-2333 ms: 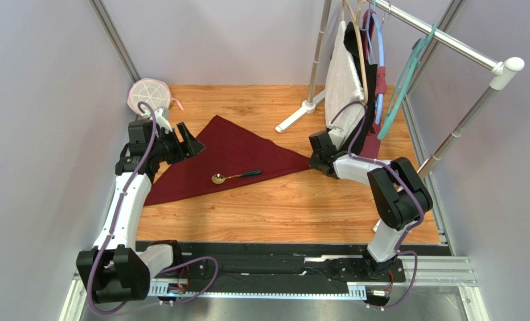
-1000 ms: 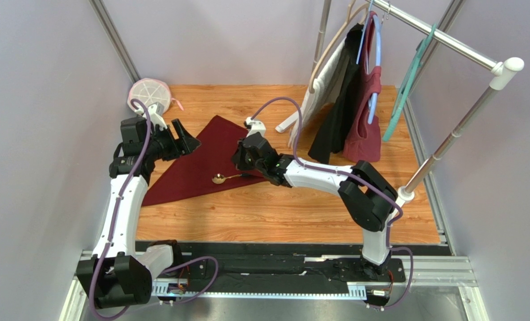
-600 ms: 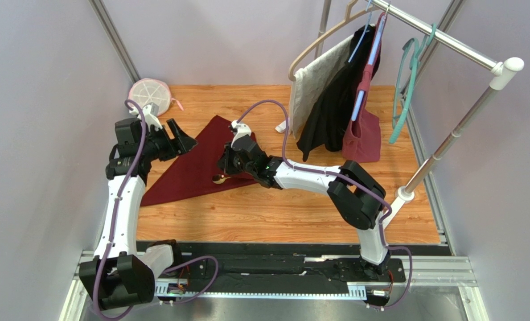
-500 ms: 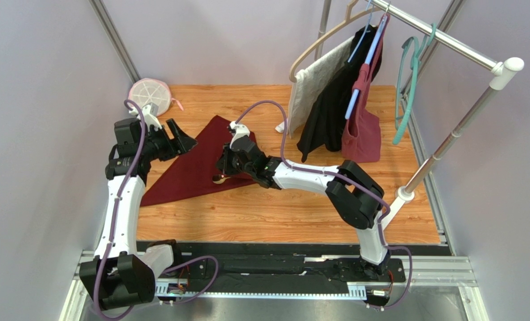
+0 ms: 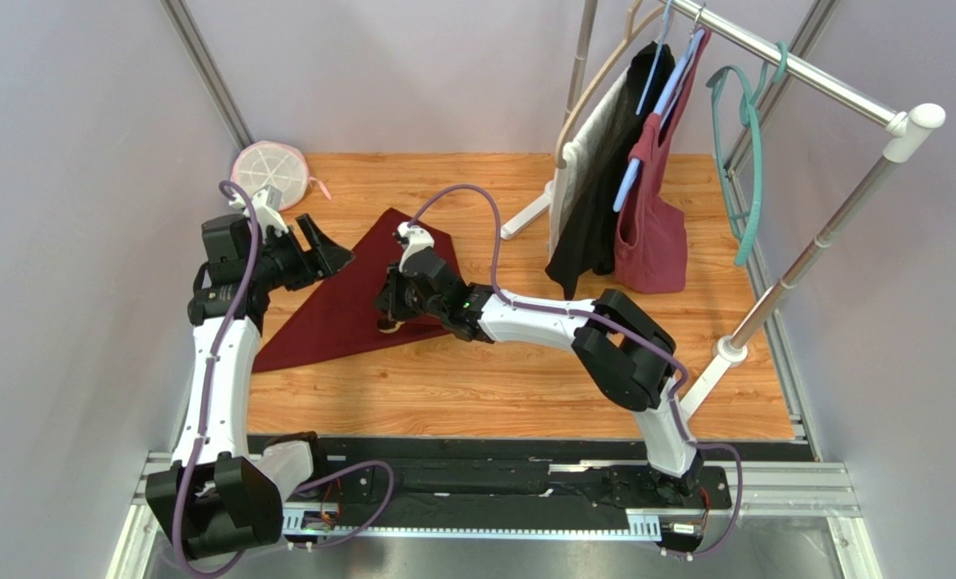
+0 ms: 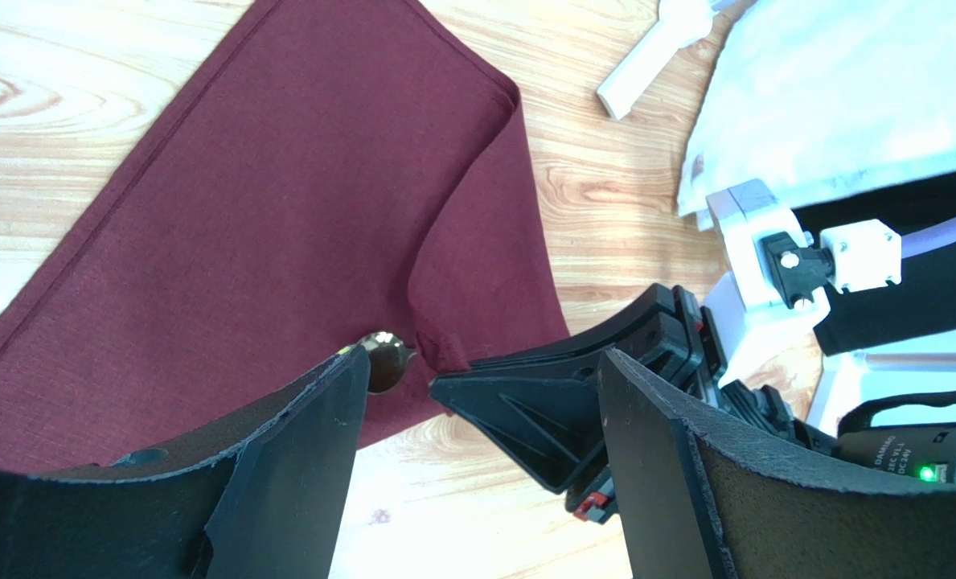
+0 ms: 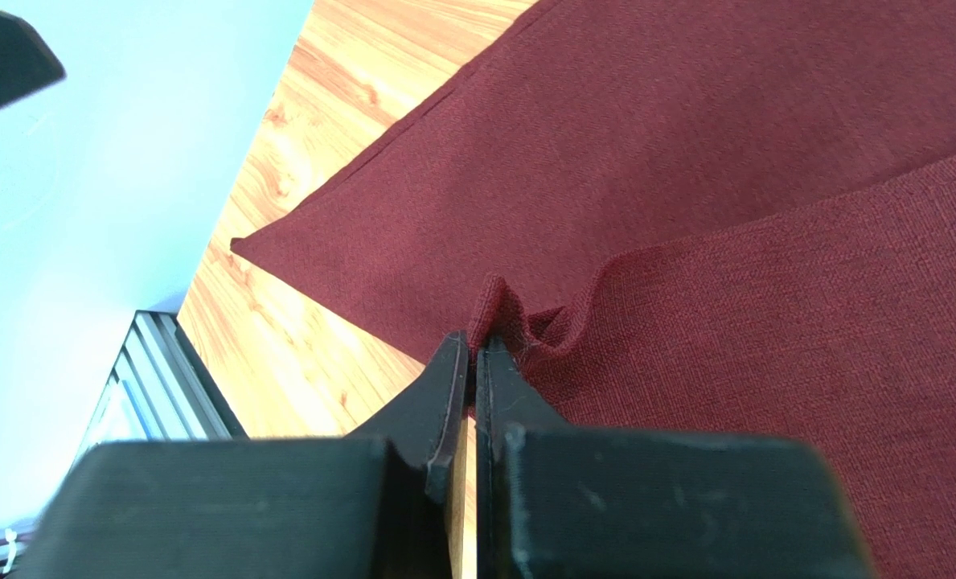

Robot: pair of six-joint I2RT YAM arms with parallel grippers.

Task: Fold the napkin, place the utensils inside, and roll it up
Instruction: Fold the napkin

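When I look down from the top camera, the napkin (image 5: 326, 316) lies flat on the left part of the tabletop (image 5: 507, 374). It is dark red, and one corner is turned over onto the rest. My right arm reaches far across, and my right claw (image 5: 386, 316) sits low at the near edge of the cloth. My left claw (image 5: 334, 253) hangs over the far left side of the napkin, and I cannot tell if it touches. A clothes rack (image 5: 809, 70) stands at the back right, well apart.

From my left wrist, I see my left claw's two fingers (image 6: 289, 483) spread wide with nothing held between them. Below them the napkin flap is folded over. The little gold head of the spoon (image 6: 386, 358) peeks out just beside the flap's corner. Its handle is hidden, under the cloth I think. My right claw pinches that same corner.

From my right wrist, my right claw is shut tight on a small bunch of red cloth, right at the hem. The cloth puckers up where I pinch it.

I think the napkin is soft, light and floppy. It will sag and slide if I hold only one spot, so corners and hems are the best places to grab. The spoon looks hard, thin and smooth, so it could slip or roll when the cloth moves over it. I should pull slowly and stay low.
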